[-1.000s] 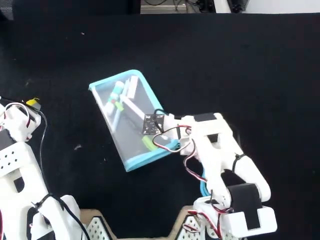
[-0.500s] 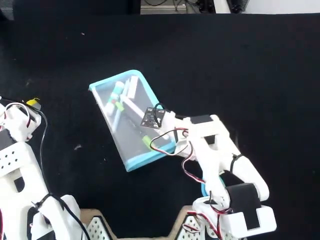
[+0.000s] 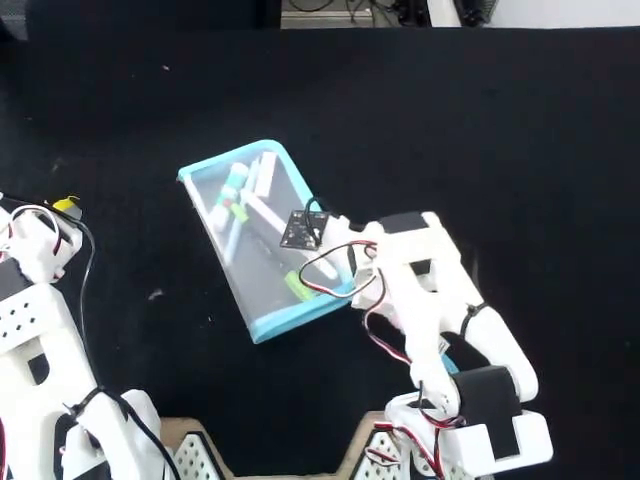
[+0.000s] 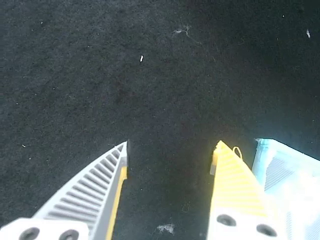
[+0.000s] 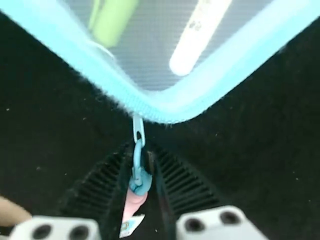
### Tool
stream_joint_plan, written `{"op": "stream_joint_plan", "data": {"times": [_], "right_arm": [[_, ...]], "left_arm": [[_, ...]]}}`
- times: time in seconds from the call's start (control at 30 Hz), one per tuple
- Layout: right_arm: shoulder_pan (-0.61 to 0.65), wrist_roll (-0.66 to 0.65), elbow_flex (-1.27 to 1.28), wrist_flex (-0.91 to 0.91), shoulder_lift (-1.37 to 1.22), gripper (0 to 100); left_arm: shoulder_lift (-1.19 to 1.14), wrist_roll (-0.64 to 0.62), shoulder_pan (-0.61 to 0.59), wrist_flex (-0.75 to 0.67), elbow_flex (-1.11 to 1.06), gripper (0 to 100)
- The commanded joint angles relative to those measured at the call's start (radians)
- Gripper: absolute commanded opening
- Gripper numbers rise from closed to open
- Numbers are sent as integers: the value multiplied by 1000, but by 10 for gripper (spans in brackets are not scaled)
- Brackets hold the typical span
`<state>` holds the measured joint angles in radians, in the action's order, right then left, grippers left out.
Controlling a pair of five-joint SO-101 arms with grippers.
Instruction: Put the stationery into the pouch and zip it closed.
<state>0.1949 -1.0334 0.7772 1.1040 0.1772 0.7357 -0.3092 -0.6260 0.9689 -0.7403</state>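
The right hand (image 5: 141, 152) is clamped on the zip pull (image 5: 136, 170), which hangs straight off the blue edge of the pouch (image 5: 165, 107) where the edge bends round a corner. Just past that edge, through the mesh, lie a green marker (image 5: 112, 17) and a white pen (image 5: 197, 37), so the stationery looks to be inside and the step in hand is the zipping. The pull seems to sit at or near the corner; whether the teeth beyond it are fully joined cannot be told.

To do this well, the pull should be drawn along the line of the teeth, low and close to the worktop (image 4: 100, 75), not lifted, since a thin tab can slip from a pinch. Nothing pins the pouch, so it may slide or turn with the pull rather than let the slider run. Rounding the corner calls for a slow change of direction.

Farther off, the left hand (image 4: 170, 150) hangs over bare worktop with its fingers apart and holding nothing, a pouch corner (image 4: 280, 170) just beside its yellow finger. It could press down there to hold the pouch steady.
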Motion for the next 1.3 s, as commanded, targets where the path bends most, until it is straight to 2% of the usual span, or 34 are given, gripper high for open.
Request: {"op": "stream_joint_plan", "data": {"times": [0.0,0.2,0.43,0.73,0.83,0.9,1.13,1.27], "right_arm": [[-12,-5,-45,23,24,123],[-8,-6,-12,0,24,123],[-12,-6,71,-160,24,123],[-12,-5,71,-140,25,122],[-12,-5,59,-132,31,8],[-15,-6,30,-94,31,17],[-15,-2,-259,207,33,10],[-6,86,-384,247,33,10]], "left_arm": [[28,-2,-7,-12,15,270],[28,-2,-7,-12,15,270],[29,-2,-7,-12,16,270],[29,-2,-7,-12,15,270],[29,-2,-7,-12,16,270],[29,-2,-7,-12,16,270],[29,-2,-7,-12,16,270],[29,-2,-7,-12,16,270]]}}
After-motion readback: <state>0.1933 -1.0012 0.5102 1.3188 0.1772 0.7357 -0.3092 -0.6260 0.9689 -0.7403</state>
